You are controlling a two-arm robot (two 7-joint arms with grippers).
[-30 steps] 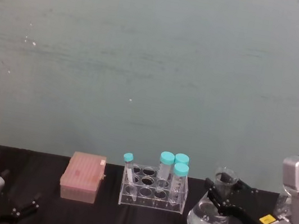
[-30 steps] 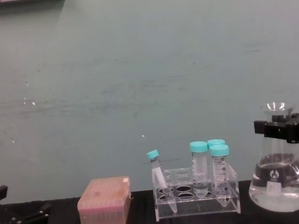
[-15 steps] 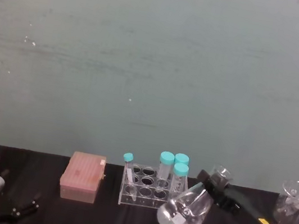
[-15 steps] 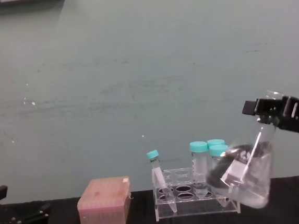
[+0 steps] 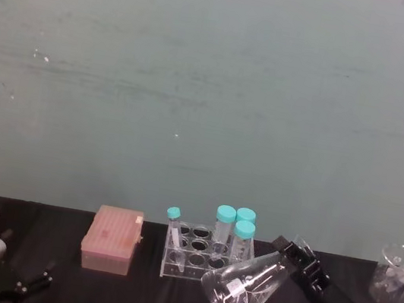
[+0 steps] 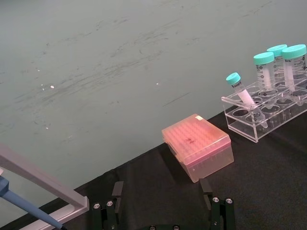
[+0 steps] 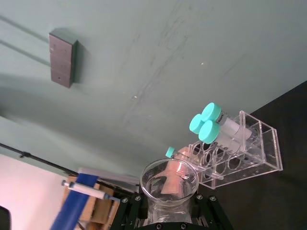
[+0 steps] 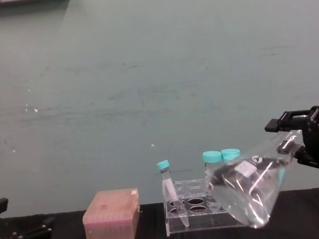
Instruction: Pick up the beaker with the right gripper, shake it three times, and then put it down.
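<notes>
Black table (image 5: 126,293) spans the near scene. At right, the beaker (image 8: 247,193) tilts steeply, base leftward before the tube rack (image 5: 200,263), neck clamped in the right gripper (image 8: 295,135). Left gripper (image 5: 31,284) rests near left, jaws apart.

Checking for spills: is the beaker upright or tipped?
Tipped steeply. The right gripper holds the beaker by its neck, its wide base angled toward the tube rack.
</notes>
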